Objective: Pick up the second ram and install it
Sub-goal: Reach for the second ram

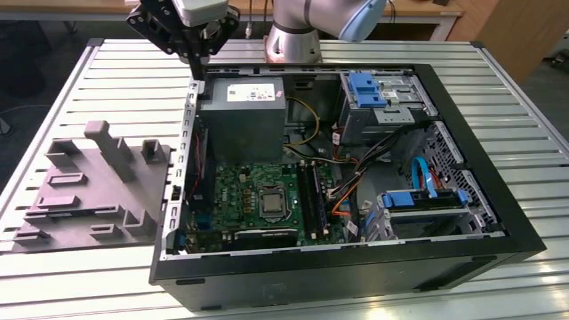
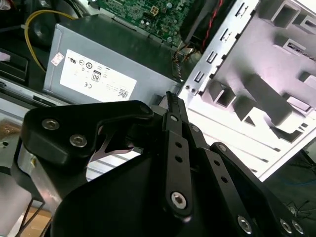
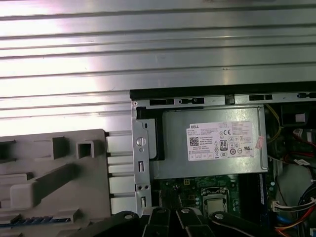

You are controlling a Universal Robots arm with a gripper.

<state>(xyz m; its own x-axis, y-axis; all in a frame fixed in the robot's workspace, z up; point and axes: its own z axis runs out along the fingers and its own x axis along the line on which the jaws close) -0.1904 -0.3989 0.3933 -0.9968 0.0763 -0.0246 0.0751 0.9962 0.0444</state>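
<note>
Second ram (image 3: 39,220) — apparently the greenish strip, first wrist view, in grey tray (image 1: 89,208) at the exterior view's left; likely light, stiff, fragile, hold by long edges — gripper (image 1: 198,72) drawn together, empty, exterior view's upper left.

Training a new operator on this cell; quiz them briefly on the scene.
1. True or false: the grey tray lies inside the computer case.
2. The end effector is nearest: A the power supply, B the grey tray, C the looping cable.
3. Fill in: the looping cable beside the power supply is ____.
Key: 1 false; 2 A; 3 yellow.
</note>
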